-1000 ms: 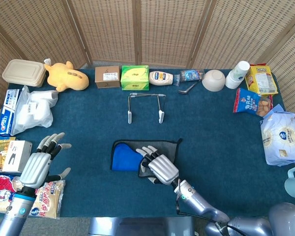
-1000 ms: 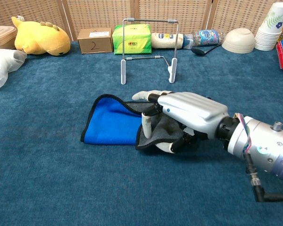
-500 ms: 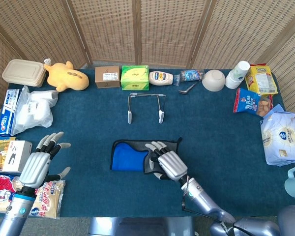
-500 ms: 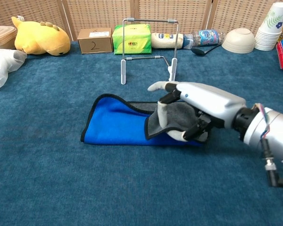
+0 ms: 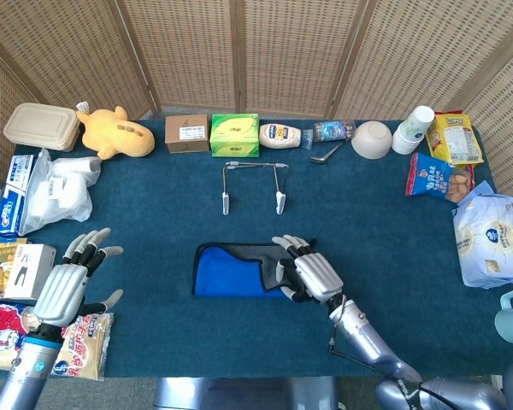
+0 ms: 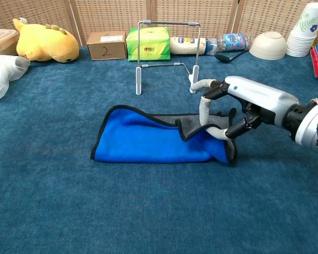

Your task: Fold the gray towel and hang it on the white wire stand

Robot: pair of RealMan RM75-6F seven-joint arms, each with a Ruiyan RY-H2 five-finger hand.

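Observation:
The towel point(image 5: 231, 272) point(image 6: 143, 142) lies flat at the table's middle, blue side up with a black hem, and a gray flap point(image 6: 193, 124) is turned over at its right end. My right hand point(image 5: 312, 272) point(image 6: 244, 103) is at that right end, a fingertip and the thumb pinching the gray flap a little above the blue layer. The white wire stand point(image 5: 253, 184) point(image 6: 167, 55) stands upright just behind the towel, with nothing on it. My left hand point(image 5: 68, 286) hovers at the table's left front with its fingers spread and nothing in it; the chest view does not show it.
Along the back edge stand a yellow plush point(image 5: 115, 132), a brown box point(image 5: 186, 134), a green tissue box point(image 5: 234, 135), a mayonnaise bottle point(image 5: 280, 135), a bowl point(image 5: 371, 138) and stacked cups point(image 5: 413, 128). Snack bags point(image 5: 487, 239) line the right side, packets and boxes point(image 5: 21, 269) the left.
My right hand has moved right along the towel, drawing the gray flap with it and uncovering more of the blue side. The left hand has not moved.

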